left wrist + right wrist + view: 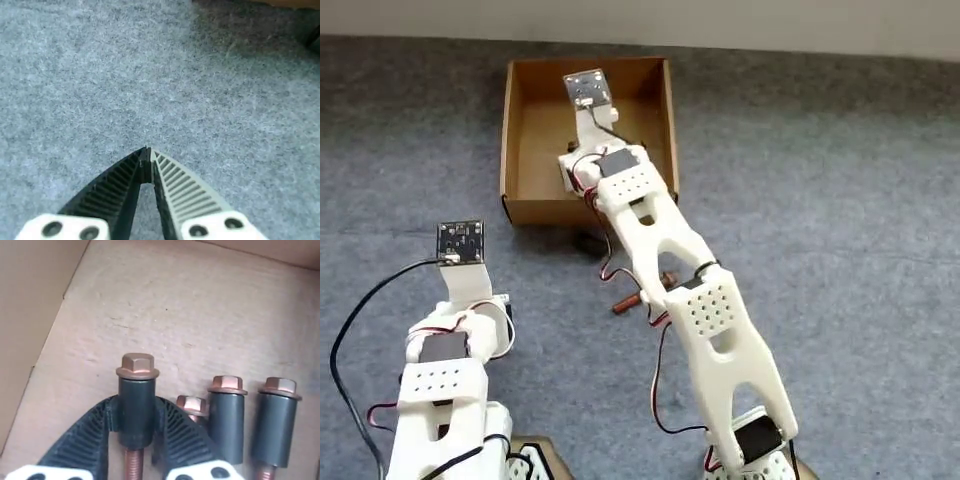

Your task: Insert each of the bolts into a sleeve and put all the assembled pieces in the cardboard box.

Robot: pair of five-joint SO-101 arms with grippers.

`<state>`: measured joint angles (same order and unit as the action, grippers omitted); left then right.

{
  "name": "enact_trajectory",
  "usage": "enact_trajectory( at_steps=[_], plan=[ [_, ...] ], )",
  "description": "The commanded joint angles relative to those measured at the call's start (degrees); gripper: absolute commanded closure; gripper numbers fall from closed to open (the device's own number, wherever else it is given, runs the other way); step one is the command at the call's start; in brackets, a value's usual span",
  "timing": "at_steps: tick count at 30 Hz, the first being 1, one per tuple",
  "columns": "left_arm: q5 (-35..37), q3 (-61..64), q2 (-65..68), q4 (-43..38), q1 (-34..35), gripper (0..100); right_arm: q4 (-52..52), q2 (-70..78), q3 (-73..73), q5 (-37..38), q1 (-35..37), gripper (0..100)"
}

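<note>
My table (840,200) is covered in grey carpet. The cardboard box (507,140) sits on it toward the far edge, open side up. A copper bolt (625,303) lies loose on the carpet near the middle, on the near side of the box.

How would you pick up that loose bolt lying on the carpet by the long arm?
By the middle of its shaft, coming straight down. The bolt lies flat on the carpet, so fingers can close across its thin sides. The right arm covers one end, so the left gripper, shut and free, should probably approach from the open end.
</note>
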<state>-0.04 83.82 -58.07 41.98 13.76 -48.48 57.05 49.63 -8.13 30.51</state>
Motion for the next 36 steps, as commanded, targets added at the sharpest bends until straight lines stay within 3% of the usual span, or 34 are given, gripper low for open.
enact_trajectory(
  at_steps=[1,6,11,18,24,29,36],
  plan=[
    [-0.4,-0.3,-0.4,-0.4,0.2,99,-0.2,-1.1,2.9,-0.6,0.1,99.2],
    [-0.4,-0.3,-0.4,-0.5,0.2,99,-0.3,-1.1,3.1,-0.6,0.2,97.5],
    [-0.4,-0.3,-0.4,-0.5,0.2,99,-0.4,-1.4,3.3,-0.7,0.2,85.9],
    [-0.4,-0.3,-0.4,-0.5,0.2,99,-3.3,-3.6,8.6,-0.5,-0.3,86.0],
    [-0.4,-0.3,-0.3,-0.6,0.2,99,-12.5,-6.3,21.8,-0.4,-5.1,86.5],
    [-0.4,-0.3,-0.3,-0.6,0.2,99,-19.8,-6.5,35.4,-0.4,-9.8,99.5],
    [-0.4,-0.3,-0.3,-0.6,0.2,99,-29.8,-6.8,48.8,-0.3,-12.5,91.1]
  ],
)
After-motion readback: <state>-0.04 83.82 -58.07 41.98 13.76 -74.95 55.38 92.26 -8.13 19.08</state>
